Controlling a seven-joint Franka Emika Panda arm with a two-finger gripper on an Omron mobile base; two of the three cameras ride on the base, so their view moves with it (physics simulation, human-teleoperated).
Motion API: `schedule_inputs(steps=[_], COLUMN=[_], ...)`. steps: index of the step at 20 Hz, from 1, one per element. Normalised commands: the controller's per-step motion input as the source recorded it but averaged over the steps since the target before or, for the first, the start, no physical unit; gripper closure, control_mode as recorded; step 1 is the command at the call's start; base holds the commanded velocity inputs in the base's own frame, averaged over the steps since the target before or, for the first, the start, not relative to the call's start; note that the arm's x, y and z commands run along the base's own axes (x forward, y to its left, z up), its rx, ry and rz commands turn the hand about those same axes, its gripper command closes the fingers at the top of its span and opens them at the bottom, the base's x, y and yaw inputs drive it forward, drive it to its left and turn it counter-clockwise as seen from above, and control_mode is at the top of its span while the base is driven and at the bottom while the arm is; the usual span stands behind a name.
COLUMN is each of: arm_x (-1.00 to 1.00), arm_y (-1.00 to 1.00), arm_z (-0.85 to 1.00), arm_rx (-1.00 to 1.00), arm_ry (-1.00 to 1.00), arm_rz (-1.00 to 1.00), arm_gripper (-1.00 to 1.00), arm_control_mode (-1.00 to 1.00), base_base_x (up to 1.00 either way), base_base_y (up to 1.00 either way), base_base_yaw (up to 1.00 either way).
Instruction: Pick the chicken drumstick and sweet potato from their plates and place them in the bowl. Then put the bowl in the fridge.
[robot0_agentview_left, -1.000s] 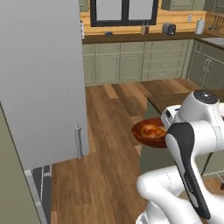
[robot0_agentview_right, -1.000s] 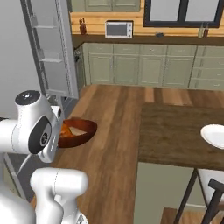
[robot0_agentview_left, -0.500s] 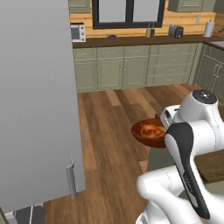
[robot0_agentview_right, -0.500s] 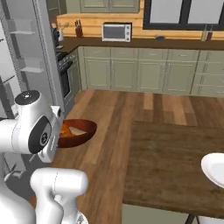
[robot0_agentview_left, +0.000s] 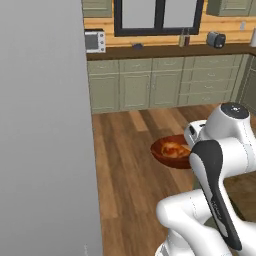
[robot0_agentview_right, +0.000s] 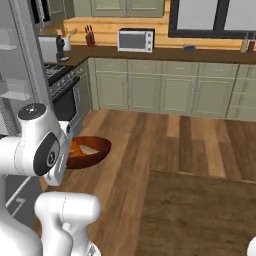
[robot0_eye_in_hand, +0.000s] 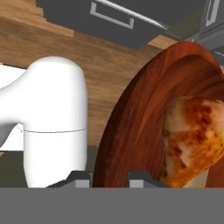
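My gripper (robot0_eye_in_hand: 108, 177) is shut on the near rim of the reddish-brown bowl (robot0_eye_in_hand: 131, 127), which hangs level above the wooden floor. The bowl (robot0_agentview_left: 167, 156) sits just ahead of my wrist, and it also shows beside my arm in the right base view (robot0_agentview_right: 95, 149). The glossy orange-brown chicken drumstick (robot0_eye_in_hand: 194, 135) lies inside it (robot0_agentview_left: 173, 149). A paler piece (robot0_agentview_right: 90, 150) rests next to it; I cannot tell whether that is the sweet potato. The tall grey fridge (robot0_agentview_left: 45, 125) fills the left, its inner shelves (robot0_agentview_right: 15, 90) showing. A sliver of white plate (robot0_agentview_right: 253, 246) peeks in at the lower right.
A dark wooden counter (robot0_agentview_right: 200, 210) lies to my right. Green cabinets (robot0_agentview_right: 145, 90) line the far wall under a microwave (robot0_agentview_right: 135, 40), with a stove (robot0_agentview_right: 65, 97) beside the fridge. Dark fridge drawers (robot0_eye_in_hand: 113, 17) show beyond the bowl. Open floor (robot0_agentview_left: 130, 165) lies ahead.
Both base views have swung as the base turns; the fridge now looms closer on the left and the counter has slid right. The bowl stays held in the same pose.
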Motion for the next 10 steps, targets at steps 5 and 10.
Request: schedule_inputs(steps=[5,10], arm_x=[0.0,0.0], arm_y=[0.0,0.0], arm_z=[0.0,0.0], arm_rx=[0.0,0.0], arm_ry=[0.0,0.0], arm_rz=[0.0,0.0], arm_gripper=[1.0,1.0], arm_control_mode=[1.0,1.0], base_base_x=[0.71,0.12], base_base_y=[0.0,0.0], base_base_yaw=[0.13,0.29])
